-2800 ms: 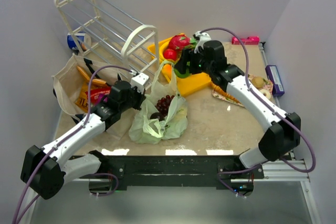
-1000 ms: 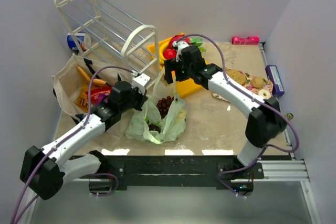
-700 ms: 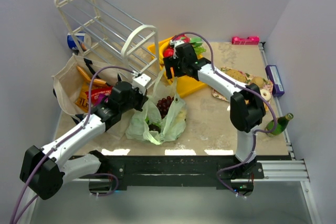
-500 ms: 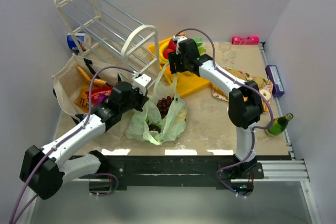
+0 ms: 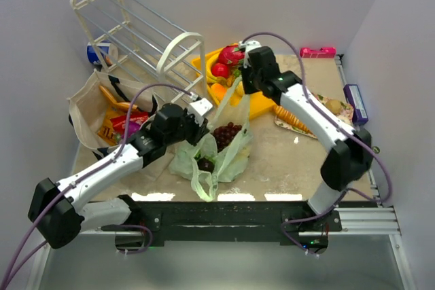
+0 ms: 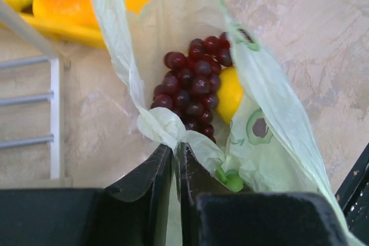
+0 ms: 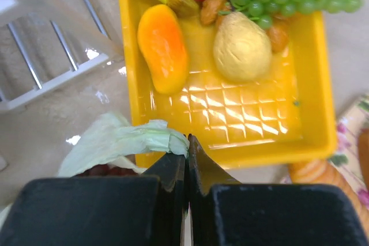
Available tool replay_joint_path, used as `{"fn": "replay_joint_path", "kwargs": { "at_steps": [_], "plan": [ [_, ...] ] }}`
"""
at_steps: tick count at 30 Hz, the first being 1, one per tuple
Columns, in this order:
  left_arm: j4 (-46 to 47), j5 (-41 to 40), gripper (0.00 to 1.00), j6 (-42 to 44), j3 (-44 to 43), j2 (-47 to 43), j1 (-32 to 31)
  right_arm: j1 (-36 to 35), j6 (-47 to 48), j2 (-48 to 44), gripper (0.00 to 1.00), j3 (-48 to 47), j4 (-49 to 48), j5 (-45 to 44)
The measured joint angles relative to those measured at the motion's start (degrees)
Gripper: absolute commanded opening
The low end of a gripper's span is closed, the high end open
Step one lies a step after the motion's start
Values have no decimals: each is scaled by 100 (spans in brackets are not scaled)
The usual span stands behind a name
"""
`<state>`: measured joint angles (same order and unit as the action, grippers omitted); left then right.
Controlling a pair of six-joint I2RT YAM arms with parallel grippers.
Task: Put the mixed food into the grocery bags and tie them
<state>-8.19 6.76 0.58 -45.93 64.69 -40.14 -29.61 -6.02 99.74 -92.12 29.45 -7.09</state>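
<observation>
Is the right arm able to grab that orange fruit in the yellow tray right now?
Probably not yet: the right gripper is shut on the green bag's handle. The orange fruit lies uncovered in the yellow tray just beyond it, so after letting go it likely could.

Your table (image 5: 292, 161) carried a pale-green bag (image 5: 231, 157) near its front edge, a beige tote (image 5: 85, 110) at the left edge, and a yellow tray (image 7: 230, 125) toward the back.

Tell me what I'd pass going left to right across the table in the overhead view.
Beige tote → pale-green plastic bag → pink object → purple box. The rack and yellow tray overlap these, so they're left out.
</observation>
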Motion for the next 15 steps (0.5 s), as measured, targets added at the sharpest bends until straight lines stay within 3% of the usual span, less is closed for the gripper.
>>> {"fn": "replay_joint_path", "kwargs": {
  "at_steps": [2, 5, 10, 15],
  "plan": [
    [0, 9, 61, 31, -334, 138, -48, -2, -46, -629, 0, 166, 221, -286],
    [55, 144, 71, -94, -955, 223, -96, 4, -136, -1602, 0, 369, 573, -743],
    [129, 918, 76, -140, -1626, 109, -125, 7, -275, -2531, 0, 566, 1045, -1346],
    [-402, 1274, 79, -179, -1687, -354, -153, 7, -426, -2577, 0, 920, 1316, -1631]
  ]
}}
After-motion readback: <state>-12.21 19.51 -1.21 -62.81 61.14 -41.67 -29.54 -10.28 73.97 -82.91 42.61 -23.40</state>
